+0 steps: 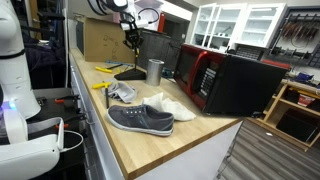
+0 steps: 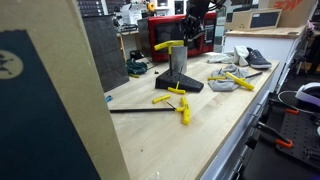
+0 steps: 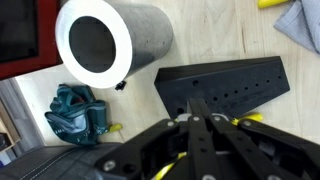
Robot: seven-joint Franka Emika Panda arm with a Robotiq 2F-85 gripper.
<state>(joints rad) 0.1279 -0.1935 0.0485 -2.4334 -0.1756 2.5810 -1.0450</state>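
Soft, even room light is falling on the pale wooden countertop [image 1: 150,150], leaving only faint, short shadows. The white glass-fronted cabinets [image 1: 235,22] are glowing overexposed at the back. A big dark panel [image 2: 40,110] is looming blurred in the foreground. In the wrist view, the brushed steel cylinder [image 3: 150,40] is catching mild glare, and my black gripper [image 3: 197,105] is sitting out of focus.
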